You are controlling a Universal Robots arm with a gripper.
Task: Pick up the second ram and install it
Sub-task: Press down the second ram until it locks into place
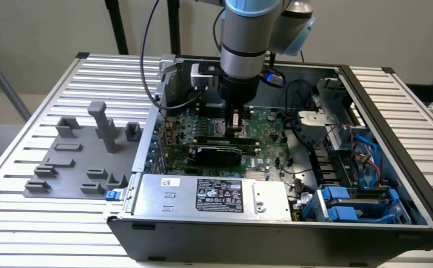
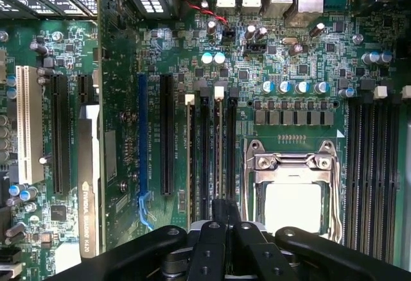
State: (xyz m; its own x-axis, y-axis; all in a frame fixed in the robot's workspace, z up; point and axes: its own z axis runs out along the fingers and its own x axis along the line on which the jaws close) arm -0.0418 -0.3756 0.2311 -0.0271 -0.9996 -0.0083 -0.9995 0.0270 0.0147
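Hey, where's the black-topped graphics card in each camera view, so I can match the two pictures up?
Exterior view: the graphics card lies across the green motherboard, mid-case, just below the tool in the picture.
Wrist view: the graphics card is seen edge-on, label showing, between the white slot and the blue slot.
Shared landmark: the tool, near the card in both.
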